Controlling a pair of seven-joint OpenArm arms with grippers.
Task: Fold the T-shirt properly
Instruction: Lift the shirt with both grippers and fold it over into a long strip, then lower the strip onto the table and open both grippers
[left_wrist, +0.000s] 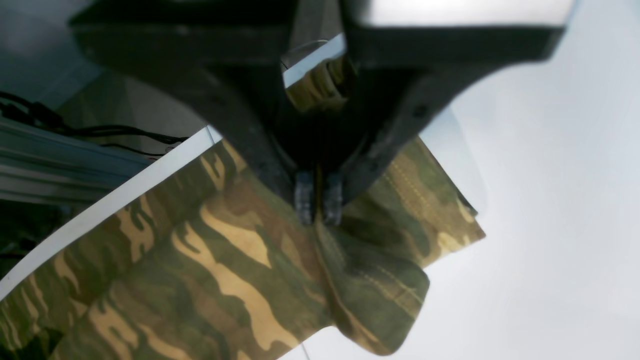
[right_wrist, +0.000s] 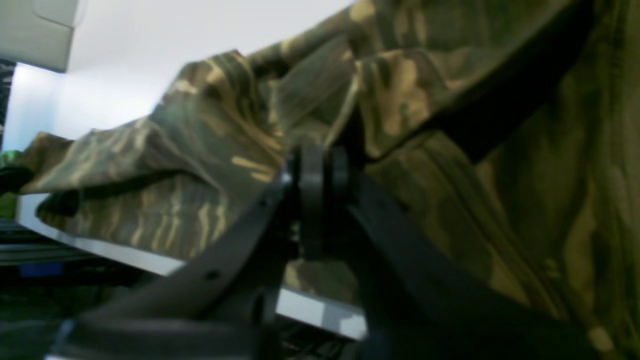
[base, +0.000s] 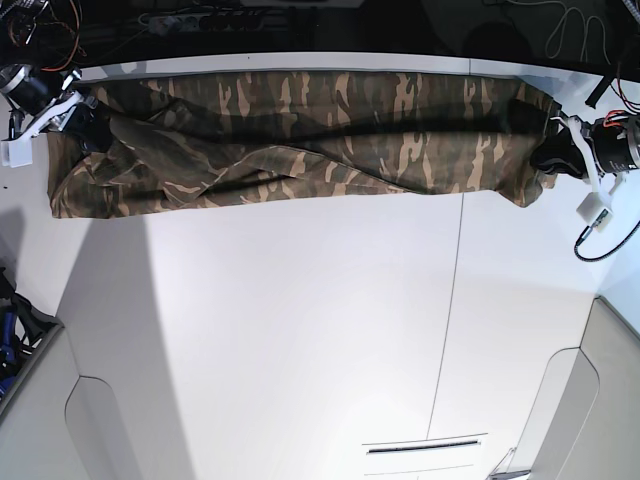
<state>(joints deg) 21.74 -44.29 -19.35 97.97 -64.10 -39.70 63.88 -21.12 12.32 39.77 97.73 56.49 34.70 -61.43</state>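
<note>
The camouflage T-shirt (base: 300, 140) lies stretched in a long band along the far edge of the white table (base: 300, 330). My left gripper (left_wrist: 318, 205) is shut on a fold of the shirt (left_wrist: 225, 270) at its right end in the base view (base: 548, 152). My right gripper (right_wrist: 317, 172) is shut on the shirt's cloth (right_wrist: 210, 130) at the left end in the base view (base: 88, 125). The cloth sags in folds between the two grippers. The collar does not show.
Cables (base: 575, 25) and dark clutter lie beyond the table's far edge. A grey panel (base: 590, 400) stands at the lower right and another (base: 70, 420) at the lower left. A seam (base: 445, 330) runs down the table.
</note>
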